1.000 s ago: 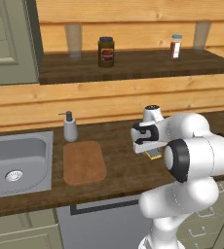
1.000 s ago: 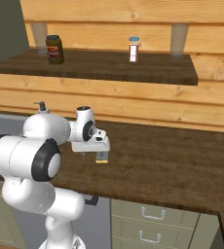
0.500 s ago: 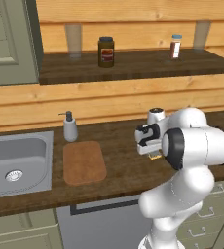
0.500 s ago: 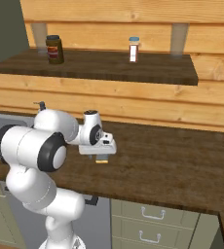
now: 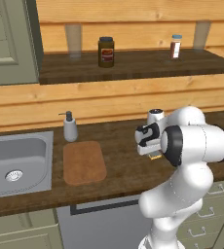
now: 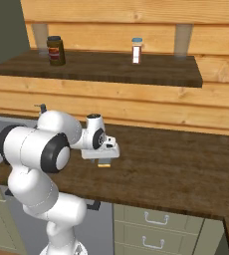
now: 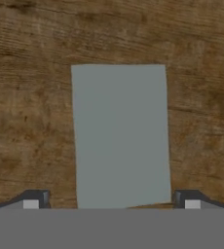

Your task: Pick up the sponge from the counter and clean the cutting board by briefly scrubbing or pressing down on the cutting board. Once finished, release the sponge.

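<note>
One sponge (image 7: 120,136), grey-blue face up, is framed at the centre of the hand view between the spread tips of the gripper (image 7: 111,202), which is held open and is grasping nothing. It lies on the counter (image 5: 123,168) right of centre in the left base view, well apart from the cutting board (image 5: 84,162) (beside the sink (image 5: 16,160)). A skewed closure is judged likely to push it aside.
</note>
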